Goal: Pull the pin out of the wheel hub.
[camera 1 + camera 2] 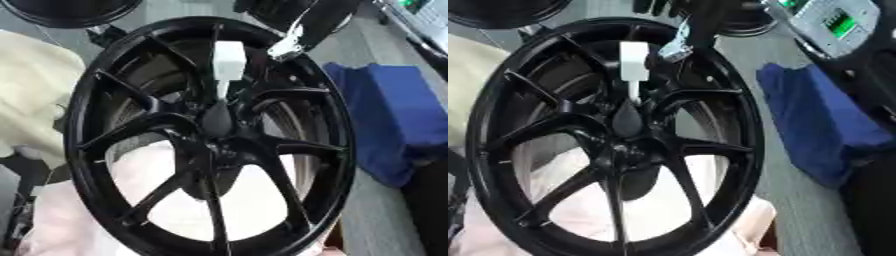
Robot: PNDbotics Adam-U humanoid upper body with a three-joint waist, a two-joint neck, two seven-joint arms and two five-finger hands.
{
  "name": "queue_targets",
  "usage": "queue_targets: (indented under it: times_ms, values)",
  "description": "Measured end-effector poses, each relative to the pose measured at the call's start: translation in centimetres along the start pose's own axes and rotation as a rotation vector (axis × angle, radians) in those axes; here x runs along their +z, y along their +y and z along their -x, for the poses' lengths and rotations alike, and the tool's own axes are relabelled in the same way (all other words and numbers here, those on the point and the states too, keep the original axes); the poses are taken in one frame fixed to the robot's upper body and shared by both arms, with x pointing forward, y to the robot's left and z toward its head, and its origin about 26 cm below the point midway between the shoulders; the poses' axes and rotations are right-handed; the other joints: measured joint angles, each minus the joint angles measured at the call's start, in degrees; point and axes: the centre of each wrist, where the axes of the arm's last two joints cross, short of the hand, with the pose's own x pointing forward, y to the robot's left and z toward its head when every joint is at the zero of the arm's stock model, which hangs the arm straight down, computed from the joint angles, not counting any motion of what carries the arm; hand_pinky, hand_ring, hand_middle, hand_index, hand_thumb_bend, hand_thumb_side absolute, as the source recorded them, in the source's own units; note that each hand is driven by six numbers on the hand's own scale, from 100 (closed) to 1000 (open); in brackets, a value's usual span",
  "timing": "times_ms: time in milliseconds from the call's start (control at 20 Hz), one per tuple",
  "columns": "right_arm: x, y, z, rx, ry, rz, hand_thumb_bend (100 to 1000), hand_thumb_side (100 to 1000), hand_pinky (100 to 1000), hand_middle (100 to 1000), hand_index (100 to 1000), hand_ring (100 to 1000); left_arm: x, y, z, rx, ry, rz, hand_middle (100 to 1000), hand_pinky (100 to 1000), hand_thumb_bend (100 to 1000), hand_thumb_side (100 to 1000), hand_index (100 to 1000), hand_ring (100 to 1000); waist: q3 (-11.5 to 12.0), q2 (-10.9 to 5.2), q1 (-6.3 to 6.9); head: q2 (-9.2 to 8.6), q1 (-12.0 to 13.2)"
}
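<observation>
A large black wheel (210,140) fills most of both views, its spokes running out from a dark hub (214,131) near the middle to a glossy rim. It lies on a pale pinkish sheet (184,200) that shows through the gaps between the lower spokes.

The pin (227,67) is white, with a broad blocky head at the top and a thin stem below. It stands over the upper part of the wheel, and the lower end of the stem meets the dark hub, so the pin is not yet free of it. The head is clear of the spokes on either side.

Just up and to the right of the pin, a black arm comes in from the top of the view, and a silver-grey part (677,46) of it sits at the wheel's upper rim. In the right eye view, dark fingers of the right hand (654,6) show at the very top edge, above the pin and apart from it; whether they are spread or curled I cannot tell. The left hand appears in neither view.

A cream cloth (31,95) lies to the left of the wheel, and a blue cloth (389,120) lies to its right above the grey carpeted floor. A grey part of the right arm, with green lights (835,22), shows at the upper right.
</observation>
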Motion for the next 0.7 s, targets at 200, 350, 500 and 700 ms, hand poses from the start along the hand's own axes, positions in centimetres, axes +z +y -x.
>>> queue_targets:
  times_ms: [200,350,500,700]
  values:
    - [-0.4,0.3,0.0,-0.037,-0.008,-0.028,609,251,807,786,788,838,-0.2,0.0,-0.1,0.001,-0.004,0.001,583,858,246,653,727,616,0.4,0.18,-0.26,0.0,-0.51]
    - [-0.8,0.5,-0.1,-0.054,-0.009,-0.043,610,248,806,786,789,838,-0.2,0.0,-0.1,0.002,-0.003,0.002,583,858,246,655,727,616,0.46,0.35,-0.44,-0.03,-0.92]
    - [-1.0,0.5,-0.3,-0.062,-0.011,-0.049,608,248,804,784,789,836,-0.2,-0.1,-0.1,0.003,-0.001,0.003,583,858,245,656,727,616,0.56,0.4,-0.69,-0.28,-1.34]
    - [-1.4,0.8,-0.2,-0.078,-0.005,-0.056,610,243,800,778,790,832,-0.2,-0.1,-0.1,0.003,0.0,0.002,583,858,244,657,727,616,0.91,0.63,-0.8,-0.51,-1.68]
